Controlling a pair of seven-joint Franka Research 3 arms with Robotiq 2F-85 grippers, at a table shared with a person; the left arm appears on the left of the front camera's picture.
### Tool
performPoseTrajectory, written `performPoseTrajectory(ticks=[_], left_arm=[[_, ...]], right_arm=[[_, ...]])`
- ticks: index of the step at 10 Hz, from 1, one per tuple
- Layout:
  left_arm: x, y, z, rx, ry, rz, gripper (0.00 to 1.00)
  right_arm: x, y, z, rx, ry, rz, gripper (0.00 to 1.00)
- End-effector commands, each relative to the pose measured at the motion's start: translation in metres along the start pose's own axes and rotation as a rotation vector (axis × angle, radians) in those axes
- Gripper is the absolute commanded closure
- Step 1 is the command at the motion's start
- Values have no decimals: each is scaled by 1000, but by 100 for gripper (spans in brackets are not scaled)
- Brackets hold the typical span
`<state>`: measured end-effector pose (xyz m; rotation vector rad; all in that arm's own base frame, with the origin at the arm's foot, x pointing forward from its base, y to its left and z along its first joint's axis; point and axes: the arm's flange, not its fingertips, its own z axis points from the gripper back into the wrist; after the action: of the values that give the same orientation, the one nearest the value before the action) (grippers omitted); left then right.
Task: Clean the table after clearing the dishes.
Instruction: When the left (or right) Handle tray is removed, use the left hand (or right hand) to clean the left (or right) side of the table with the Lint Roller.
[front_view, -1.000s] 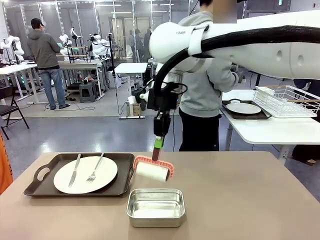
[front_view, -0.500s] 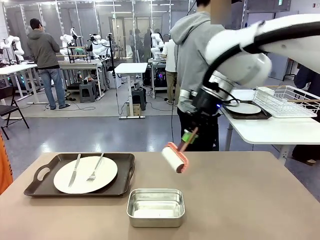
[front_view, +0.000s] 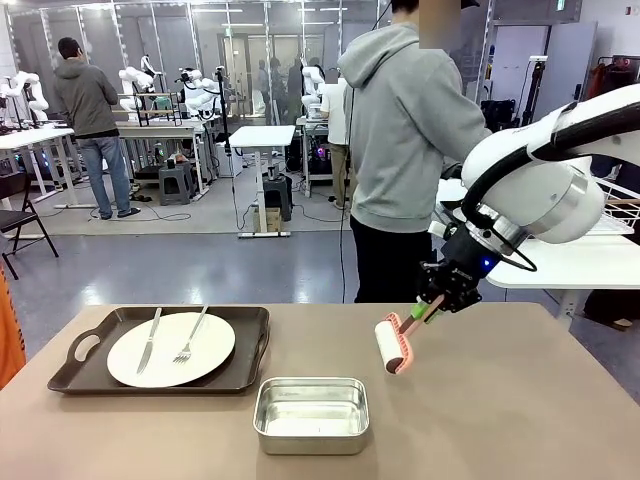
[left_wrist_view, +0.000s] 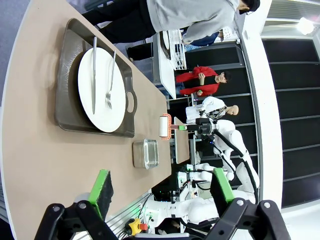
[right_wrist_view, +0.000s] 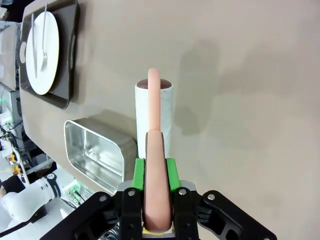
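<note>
Tabletop (front_view: 500, 420) tray (front_view: 252, 345) holds plate (front_view: 168, 350), cutlery (front_view: 148, 340); right tool (front_view: 421, 311) grips roller (front_view: 388, 348), left tool (left_wrist_view: 161, 182) wide.

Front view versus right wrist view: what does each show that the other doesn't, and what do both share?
Front view: the person in a grey hoodie at the far edge of the table, and the right arm itself. Right wrist view: close up, the right gripper with its green pads shut on the pink handle of the lint roller. Both: the roller, the steel pan, and the tray holding the plate, knife and fork.
</note>
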<state>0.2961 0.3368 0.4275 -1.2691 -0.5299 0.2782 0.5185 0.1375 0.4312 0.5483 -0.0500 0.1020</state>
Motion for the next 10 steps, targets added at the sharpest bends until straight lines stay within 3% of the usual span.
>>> performPoseTrajectory(ticks=[1,5,8,10], left_arm=[[-1,-1,2,-8,1,-11,0],[-1,-1,2,-8,1,-11,0],[-1,-1,2,-8,1,-11,0],[-1,-1,2,-8,1,-11,0]], right_arm=[[5,12,7,-9,34,40,80],[13,6,-2,47,1,23,80],[25,-15,-24,138,22,-90,80],[31,-32,-34,133,1,-145,80]])
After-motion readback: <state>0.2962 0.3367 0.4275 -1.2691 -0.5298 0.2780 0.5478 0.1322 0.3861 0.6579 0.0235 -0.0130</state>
